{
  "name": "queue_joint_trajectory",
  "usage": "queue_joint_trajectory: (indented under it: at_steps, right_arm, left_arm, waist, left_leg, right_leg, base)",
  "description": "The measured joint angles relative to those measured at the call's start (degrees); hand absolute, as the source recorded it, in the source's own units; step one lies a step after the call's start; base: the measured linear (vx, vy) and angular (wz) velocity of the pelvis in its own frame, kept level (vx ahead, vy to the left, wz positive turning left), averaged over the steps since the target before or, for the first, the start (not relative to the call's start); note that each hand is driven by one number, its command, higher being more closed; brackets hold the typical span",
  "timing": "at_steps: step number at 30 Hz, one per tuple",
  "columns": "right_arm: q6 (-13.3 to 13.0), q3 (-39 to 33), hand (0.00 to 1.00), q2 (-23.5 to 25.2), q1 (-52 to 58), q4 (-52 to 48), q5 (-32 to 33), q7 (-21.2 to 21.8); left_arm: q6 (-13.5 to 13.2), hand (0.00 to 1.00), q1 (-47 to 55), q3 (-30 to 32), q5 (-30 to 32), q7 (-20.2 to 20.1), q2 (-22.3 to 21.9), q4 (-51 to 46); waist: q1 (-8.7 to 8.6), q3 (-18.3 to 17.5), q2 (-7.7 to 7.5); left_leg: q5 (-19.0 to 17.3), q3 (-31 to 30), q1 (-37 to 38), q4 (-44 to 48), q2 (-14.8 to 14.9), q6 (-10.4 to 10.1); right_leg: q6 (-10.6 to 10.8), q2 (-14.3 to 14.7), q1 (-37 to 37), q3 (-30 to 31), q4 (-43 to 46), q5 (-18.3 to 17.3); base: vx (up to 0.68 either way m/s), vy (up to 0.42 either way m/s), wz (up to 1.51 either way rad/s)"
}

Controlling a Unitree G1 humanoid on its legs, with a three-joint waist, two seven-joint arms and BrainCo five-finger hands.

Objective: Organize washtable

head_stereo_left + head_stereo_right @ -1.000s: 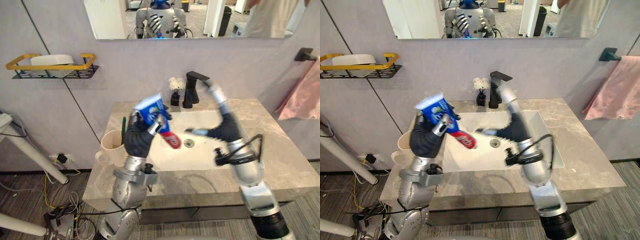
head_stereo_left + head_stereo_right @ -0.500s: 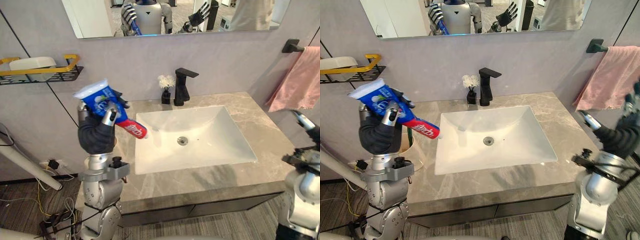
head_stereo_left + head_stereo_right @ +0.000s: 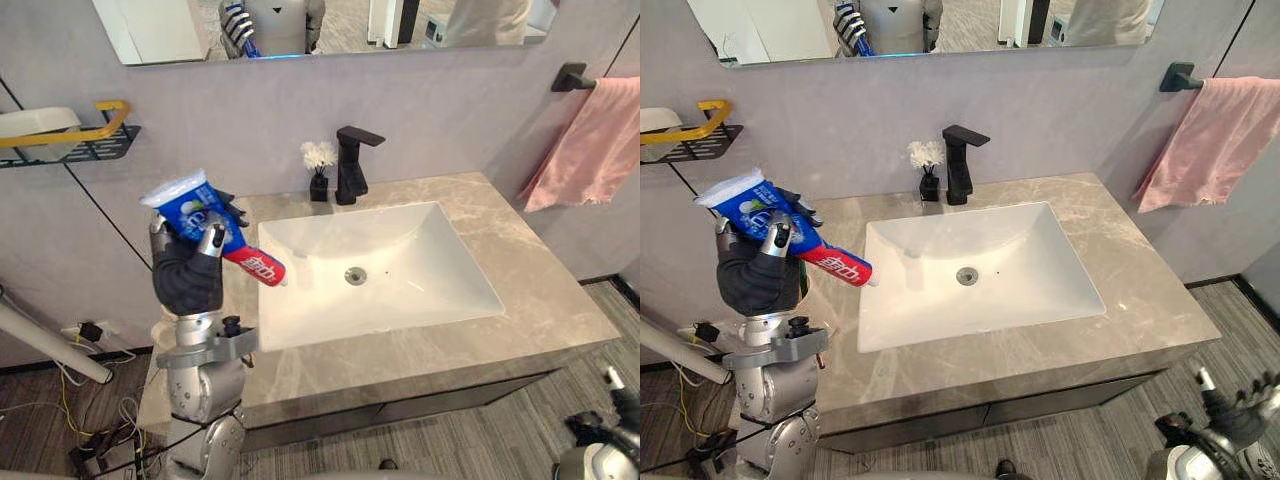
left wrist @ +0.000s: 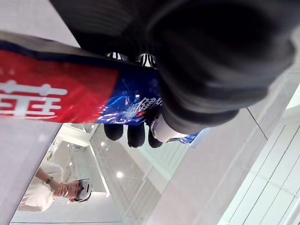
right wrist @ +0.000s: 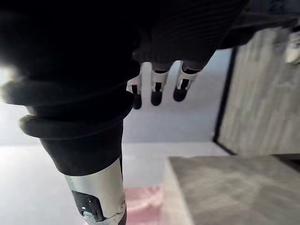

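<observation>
Dropped below the countertop's [image 3: 545, 290] front right corner, my right hand [image 5: 157, 89] hangs with fingers loose and apart, out of the way, while my left hand [image 3: 185, 285] stays clamped round the toothpaste tube [image 3: 200, 215], raised over the left edge, I'd judge for stowing.

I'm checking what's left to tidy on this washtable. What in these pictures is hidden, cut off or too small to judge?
1. Countertop left of the sink: eye views, hidden behind the left hand and toothpaste tube.
2. Tube's cap end: left wrist view, cut by the edge; eye views, too small.
3. Wall shelf: eye views, cut by the left edge.
</observation>
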Motion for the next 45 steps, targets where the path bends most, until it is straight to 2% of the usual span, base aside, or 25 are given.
queue_joint_trajectory:
  at_steps: [3,7,14,18,32,36,45]
  right_arm:
    - [0.1,2.0,0.00,1.2,0.8,4.0,2.9,1.6]
    - [0.4,5.4,0.00,1.0,1.6,11.3,6.4,6.2]
    - [2.6,9.0,0.00,0.7,1.6,25.7,8.6,12.3]
    - [3.4,11.5,0.00,0.6,2.2,29.3,8.5,14.7]
    - [4.6,16.3,0.00,-0.1,1.5,35.9,7.0,15.8]
    - [4.7,17.6,0.00,-0.2,1.5,36.1,6.8,16.7]
    - [4.7,19.8,0.00,-0.9,1.6,36.2,6.3,16.8]
  left_arm:
    - [0.0,1.00,-0.1,-0.3,2.2,0.6,-0.3,0.0]
    - [0.0,1.00,-2.3,-0.5,4.4,1.6,-0.2,0.0]
    - [0.0,1.00,-4.8,5.1,6.7,4.0,-0.3,0.0]
    - [0.0,1.00,-4.8,9.0,6.8,5.5,-0.3,0.0]
    - [0.1,1.00,-5.4,16.0,8.7,8.9,-0.3,0.0]
    - [0.4,1.00,-5.4,16.2,8.8,8.8,-0.3,0.6]
    - [2.6,1.00,-6.5,14.3,9.5,8.7,-0.2,9.3]
  waist:
    - [0.03,0.0,0.06]
    - [0.43,0.0,0.18]
    - [0.59,0.2,0.69]
    - [0.64,0.3,0.43]
    - [0.75,0.5,-0.13]
    - [0.71,0.5,-0.57]
    - [0.67,0.7,-1.37]
  left_leg:
    - [0.0,0.2,0.5,0.0,0.1,0.0]
    - [-0.1,0.4,0.8,0.0,0.2,-0.1]
    - [0.0,-0.2,0.7,-0.1,0.2,-0.1]
    - [0.0,-0.8,0.7,-0.1,0.0,-0.1]
    - [0.5,-3.2,0.0,-0.1,-0.6,0.0]
    - [0.5,-3.2,-0.2,-0.1,-0.6,0.0]
    - [0.5,-3.0,-0.8,0.0,-0.6,0.0]
  right_leg:
    - [0.0,0.0,0.5,0.1,0.0,0.0]
    - [0.0,-0.1,0.7,0.2,0.0,0.0]
    - [0.0,-0.2,0.7,-0.2,0.0,0.0]
    - [0.0,-0.4,1.1,-0.9,0.0,0.0]
    - [0.2,-1.1,1.6,-3.3,0.0,-0.2]
    - [0.2,-1.1,1.6,-3.3,0.0,-0.2]
    - [0.2,-1.1,0.7,-3.2,0.0,-0.2]
  base:
    - [-0.03,-0.006,-0.02]
    - [-0.05,-0.012,-0.01]
    - [-0.01,-0.004,0.02]
    - [-0.02,-0.003,0.08]
    - [-0.03,-0.009,0.09]
    - [-0.03,-0.008,0.00]
    - [-0.01,-0.002,0.00]
